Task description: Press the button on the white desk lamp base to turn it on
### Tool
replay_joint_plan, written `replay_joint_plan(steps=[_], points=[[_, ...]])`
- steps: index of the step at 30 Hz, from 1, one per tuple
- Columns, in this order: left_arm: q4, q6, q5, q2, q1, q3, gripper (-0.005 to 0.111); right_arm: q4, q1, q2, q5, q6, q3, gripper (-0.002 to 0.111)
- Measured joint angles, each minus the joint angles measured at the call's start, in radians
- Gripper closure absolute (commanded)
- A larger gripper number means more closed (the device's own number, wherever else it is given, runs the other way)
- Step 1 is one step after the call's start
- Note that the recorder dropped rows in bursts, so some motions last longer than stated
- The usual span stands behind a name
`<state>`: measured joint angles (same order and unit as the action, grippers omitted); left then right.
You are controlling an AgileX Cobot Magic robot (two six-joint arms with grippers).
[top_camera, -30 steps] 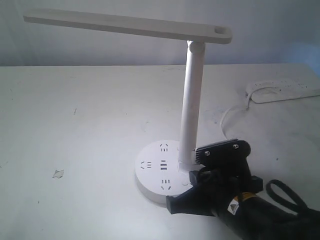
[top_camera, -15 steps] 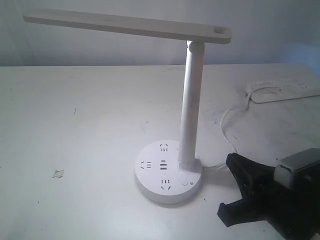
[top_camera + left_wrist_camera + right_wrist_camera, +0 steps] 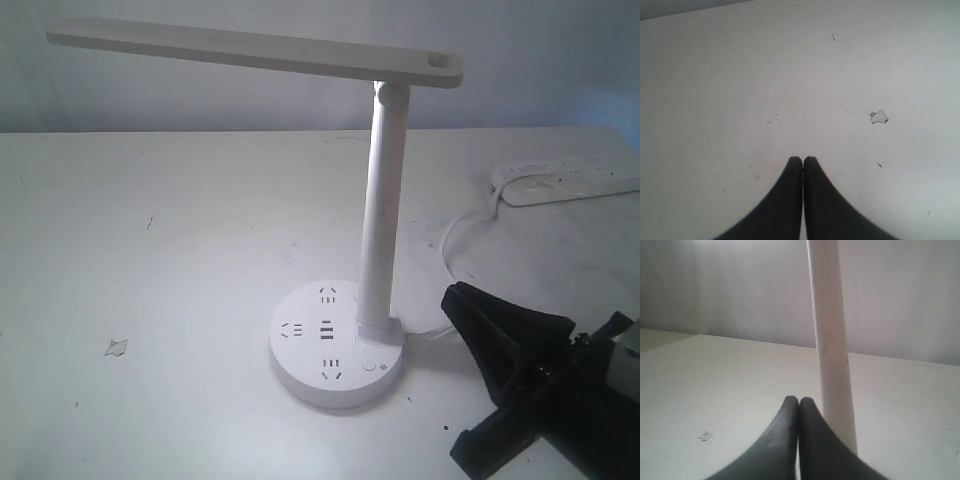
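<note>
Spreading under everything, the broad white scuffed tabletop point(image 3: 150, 250) looks smooth, so I judge that a sideways push can make the lamp slide instead of taking the press. The long flat white lamp head point(image 3: 250, 48) reaches far to the left from the slim white upright pole point(image 3: 378, 220). This makes the lamp top-heavy, and a knock on the pole can tip or turn it. The round white plastic lamp base point(image 3: 300, 362), with dark socket slots, sits near the front middle of the table and carries the pole on its right part. The black right gripper point(image 3: 458, 298) hangs just to the right of the base, apart from it, its tip above the table. In the right wrist view its two fingers point(image 3: 787, 440) lie together with nothing between them, and the pole stands close in front. The closed tip has to come down and leftward, so the pole is the nearest obstacle. The black left gripper point(image 3: 803, 160) is also closed and empty, over bare table near a small pale flake point(image 3: 879, 116), and I see no danger from it. The long white power strip point(image 3: 565, 180) lies at the back right, and the thin white cable point(image 3: 446, 240) runs from it toward the base; an arm catching it can drag the lamp. Smallest is the tiny round white button with a grey ring point(image 3: 370, 366), on the front right of the base beside the pole foot. A tip landing slightly off meets plain plastic or a socket slot, and nothing switches.
</note>
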<state>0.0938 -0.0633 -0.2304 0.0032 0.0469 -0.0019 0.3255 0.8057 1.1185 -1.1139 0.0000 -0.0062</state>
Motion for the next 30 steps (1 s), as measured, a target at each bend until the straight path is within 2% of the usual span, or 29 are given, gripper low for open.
replay_joint_plan(steps=[9, 21, 30], points=[[0.000, 0.000, 0.000, 0.000, 0.000, 0.000, 0.107, 0.026, 0.000, -0.305, 0.241, -0.132, 0.000, 0.108], [0.000, 0.000, 0.000, 0.000, 0.000, 0.000, 0.107, 0.306, 0.000, -0.725, 0.590, -0.520, 0.001, 0.108], [0.000, 0.000, 0.000, 0.000, 0.000, 0.000, 0.107, 0.331, 0.000, -1.015, 0.747, -0.605, 0.001, 0.108]])
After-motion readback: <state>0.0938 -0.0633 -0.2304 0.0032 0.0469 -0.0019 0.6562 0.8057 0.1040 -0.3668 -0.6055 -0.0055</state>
